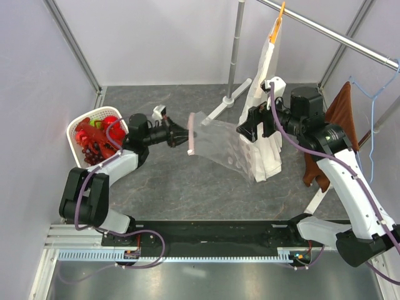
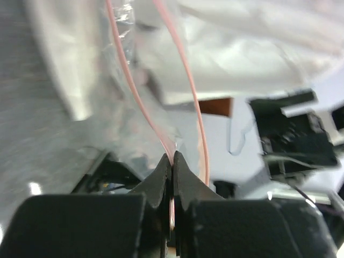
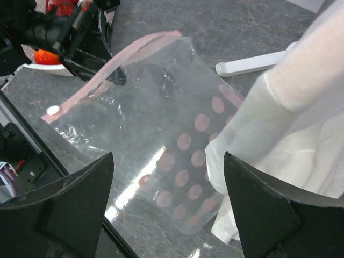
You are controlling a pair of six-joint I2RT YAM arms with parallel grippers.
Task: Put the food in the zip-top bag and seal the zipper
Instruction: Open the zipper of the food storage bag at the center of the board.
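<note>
Clear zip-top bag (image 3: 161, 129) with pale pink dots, pink zipper (image 3: 107, 70); red food (image 1: 94, 140) in white basket (image 1: 78, 125).

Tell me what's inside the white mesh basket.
The white mesh basket holds red toy food, with a green piece near the top. The left arm crosses its near-right side, so whatever lies beneath there is hidden.

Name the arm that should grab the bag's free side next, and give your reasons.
Right. The right gripper is open and empty, and it faces the zip-top bag, whose dotted end lies just ahead of it. The left gripper is shut on the zipper and holds the bag up, so it is not free.
</note>
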